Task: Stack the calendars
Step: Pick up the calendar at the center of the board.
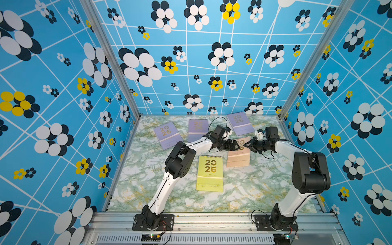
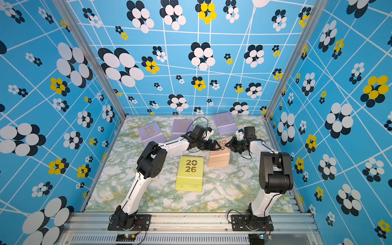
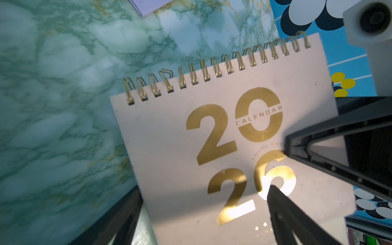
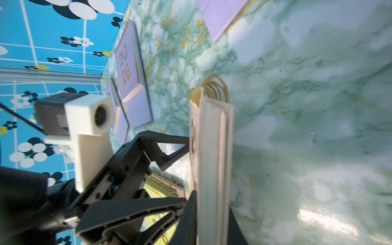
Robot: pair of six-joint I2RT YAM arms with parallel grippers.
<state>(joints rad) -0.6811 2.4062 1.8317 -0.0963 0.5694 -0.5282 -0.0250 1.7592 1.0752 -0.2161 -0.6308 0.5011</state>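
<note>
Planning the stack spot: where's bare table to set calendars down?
Bare table between the yellow calendar and right arm; also the front strip by the rail. Crowded: three lilac calendars along the back; left gripper and right gripper at the peach calendar mid-table.

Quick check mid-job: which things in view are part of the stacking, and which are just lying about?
Job: left lilac calendar, middle lilac calendar, right lilac calendar, yellow calendar, peach calendar (gripped by right hand).
Just there: marbled tabletop, flowered walls.
</note>
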